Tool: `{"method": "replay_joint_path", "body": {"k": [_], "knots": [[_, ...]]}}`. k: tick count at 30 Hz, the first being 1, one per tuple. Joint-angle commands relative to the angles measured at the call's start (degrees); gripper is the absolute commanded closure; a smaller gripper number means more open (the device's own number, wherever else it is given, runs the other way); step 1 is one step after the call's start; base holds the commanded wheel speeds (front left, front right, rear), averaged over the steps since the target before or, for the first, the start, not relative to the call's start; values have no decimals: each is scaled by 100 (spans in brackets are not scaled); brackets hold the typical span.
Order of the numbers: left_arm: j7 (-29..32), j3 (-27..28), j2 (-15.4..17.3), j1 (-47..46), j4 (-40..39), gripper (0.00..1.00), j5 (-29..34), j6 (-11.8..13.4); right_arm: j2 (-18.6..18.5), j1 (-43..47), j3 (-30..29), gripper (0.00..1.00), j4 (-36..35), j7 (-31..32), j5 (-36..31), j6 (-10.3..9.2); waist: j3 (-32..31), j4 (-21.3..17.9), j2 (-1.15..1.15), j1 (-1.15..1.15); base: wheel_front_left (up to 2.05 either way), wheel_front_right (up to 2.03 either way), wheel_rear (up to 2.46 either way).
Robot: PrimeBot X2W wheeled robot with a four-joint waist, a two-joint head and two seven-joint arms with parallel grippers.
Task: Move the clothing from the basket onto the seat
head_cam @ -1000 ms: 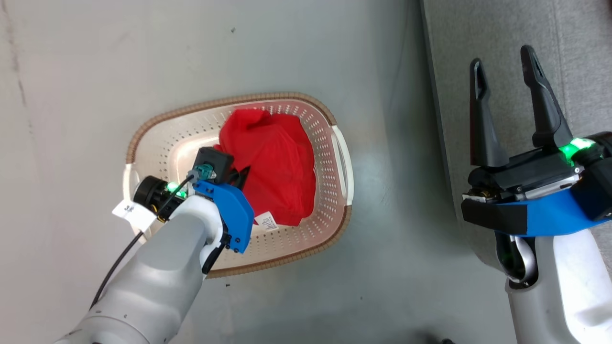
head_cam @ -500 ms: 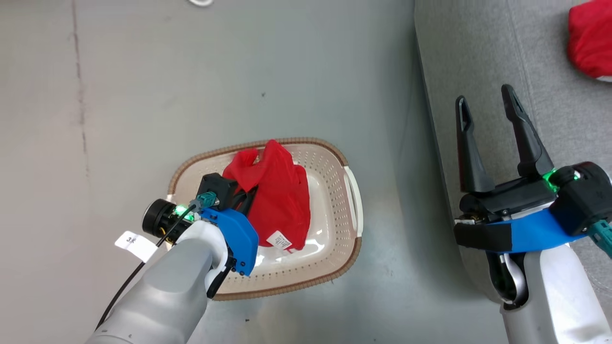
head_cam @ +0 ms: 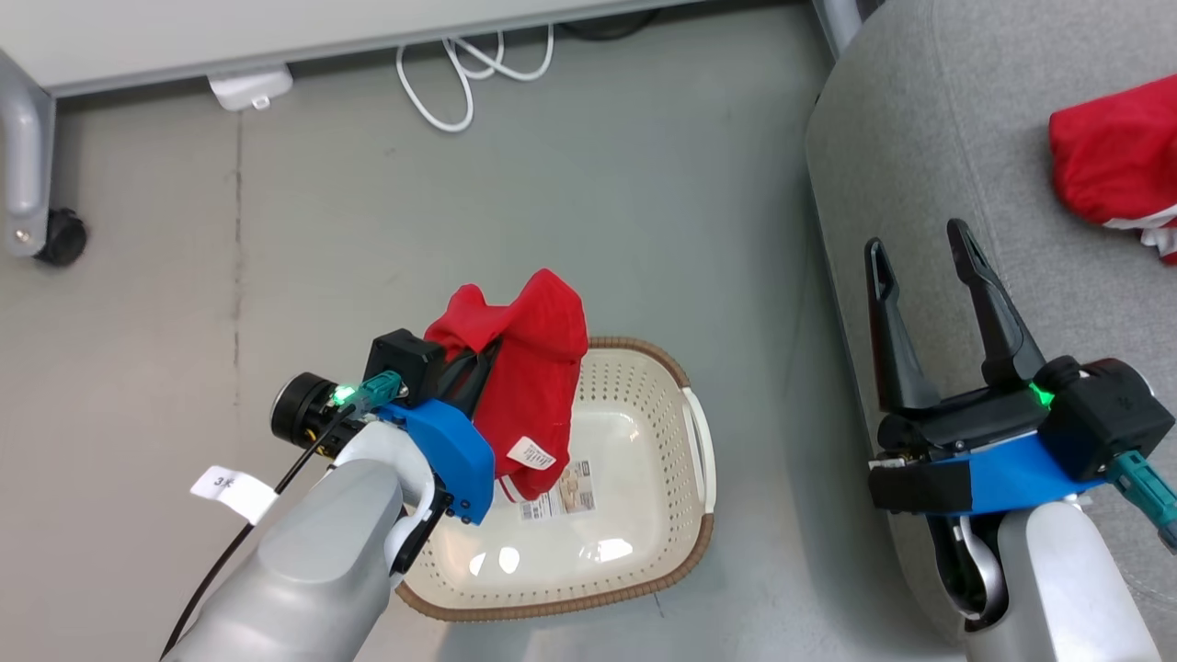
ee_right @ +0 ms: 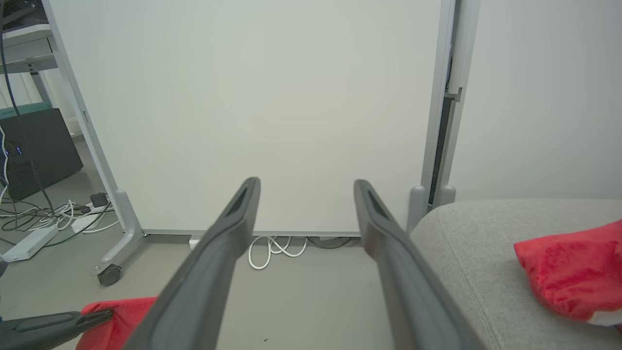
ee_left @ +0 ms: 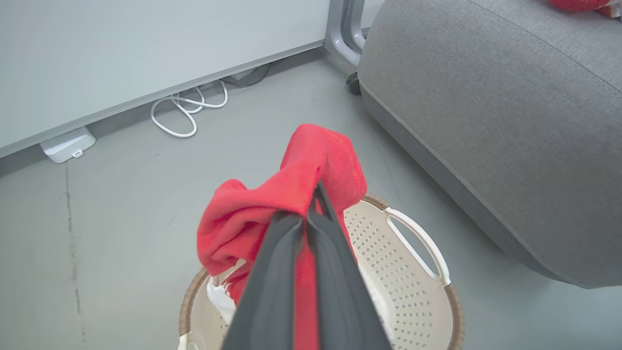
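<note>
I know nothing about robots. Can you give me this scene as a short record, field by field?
Basket: cream perforated plastic laundry basket on the floor, paper label showing on its bottom
Left gripper: shut on a red cloth garment with white stripes and a white tag, held above the basket
Right gripper: open, empty
Seat: large grey fabric sofa, another red garment lying on it

The robot's left arm reaches forward and down, pale grey forearm (head_cam: pixel 313 570) slanting inward, a blue cover (head_cam: pixel 446 450) at the wrist. The two dark fingers of its left end effector (ee_left: pixel 316 199) are pinched tight together on a red garment (head_cam: pixel 533 368), which hangs from them. Its right arm is held off to the side with the forearm (head_cam: pixel 1057 588) nearly upright, and the right end effector (head_cam: pixel 915 237) points away from the body, fingers spread wide and empty.
</note>
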Motion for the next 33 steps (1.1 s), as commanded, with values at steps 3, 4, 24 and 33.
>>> {"method": "replay_joint_path", "body": {"k": [3,4,24,33], "knots": [[-27,319,83,145,-319,100,256,39,5,125,3,0,52,-19,66,3,-259,45,0,1,0,0,0],[-28,407,97,183,-418,100,334,40,5,145,0,0,59,-19,66,3,-307,51,0,1,0,0,0],[-28,1584,-67,538,-1757,100,1428,-42,5,507,-35,0,214,-19,234,3,-972,179,0,1,0,0,0],[-28,1669,-82,458,-2288,100,1707,-70,5,646,-16,0,263,-19,291,3,-1217,215,0,1,0,0,0]]}}
